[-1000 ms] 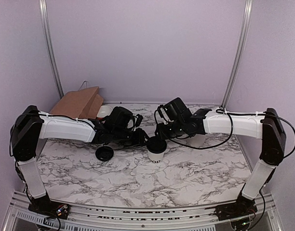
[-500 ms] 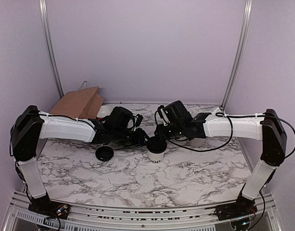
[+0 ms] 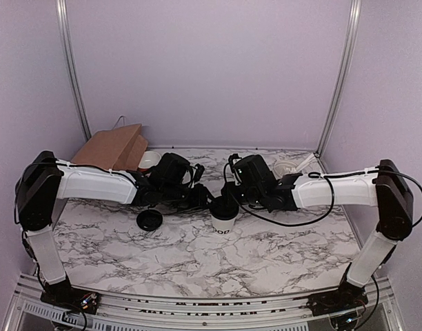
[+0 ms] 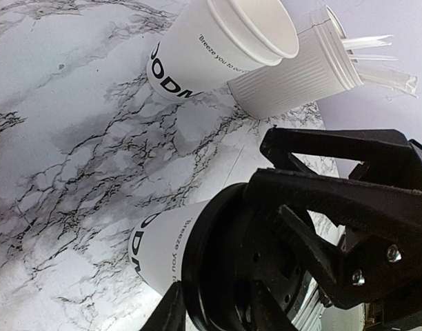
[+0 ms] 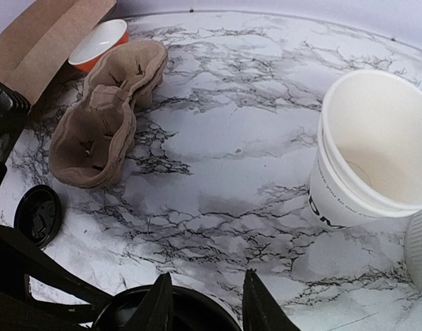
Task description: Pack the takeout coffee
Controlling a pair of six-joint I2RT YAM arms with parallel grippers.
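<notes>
The takeout cup, white with black lettering, stands mid-table with a black lid on top. In the left wrist view the cup and lid fill the bottom. My left gripper is at the cup's left, one finger under the lid's rim and one over its top, shut on the rim. My right gripper is partly shut at the lid's right side, and it shows as a black frame in the left wrist view.
A second black lid lies left of the cup. A brown cup carrier, an orange bowl and a paper bag are at back left. Nested white cups and a ribbed tub with utensils stand at back right.
My right gripper has turned a little at the cup's lid, and its arm has uncovered the tub behind. The left gripper and the cup have stayed put.
</notes>
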